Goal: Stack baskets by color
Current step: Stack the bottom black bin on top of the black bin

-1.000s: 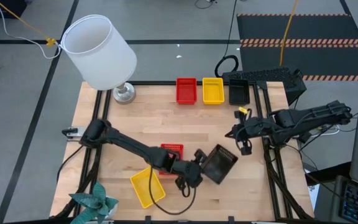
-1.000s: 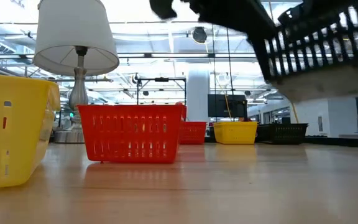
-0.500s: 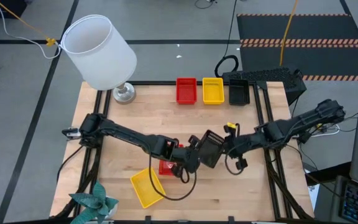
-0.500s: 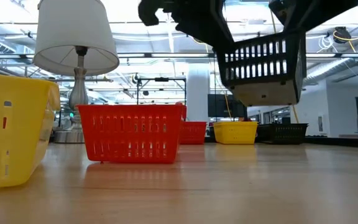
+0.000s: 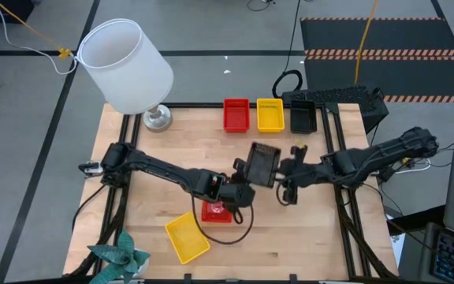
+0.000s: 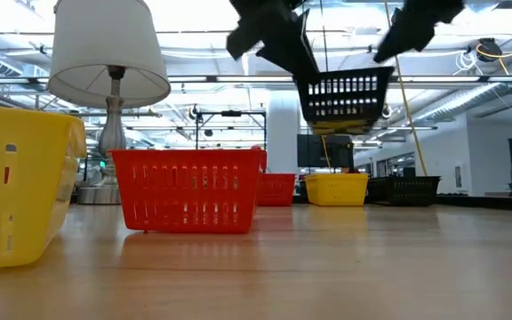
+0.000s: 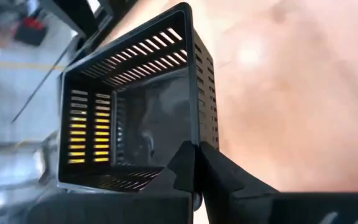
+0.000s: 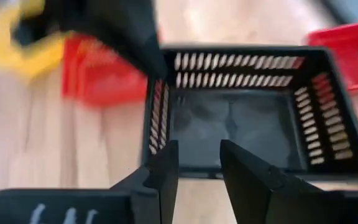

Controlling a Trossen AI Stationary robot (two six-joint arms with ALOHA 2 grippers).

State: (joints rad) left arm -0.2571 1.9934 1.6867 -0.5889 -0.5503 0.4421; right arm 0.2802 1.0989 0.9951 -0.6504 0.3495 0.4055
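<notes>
A black perforated plastic basket (image 5: pixel 264 163) hangs in the air over the middle of the wooden table (image 5: pixel 172 150). The left gripper (image 5: pixel 241 170) is clamped on one of its walls. In the left wrist view its fingers meet on that wall's rim. The right gripper (image 8: pixel 197 163) stands just beside an adjoining wall with its fingers parted and touching nothing. A red mesh basket (image 5: pixel 216 211) lies partly hidden under the left arm. A yellow mesh basket (image 5: pixel 186 237) sits near the table's front edge. Along the far edge stand a red basket (image 5: pixel 236 114), a yellow basket (image 5: pixel 269 114) and a black basket (image 5: pixel 303 117); whether each is a stack cannot be made out.
</notes>
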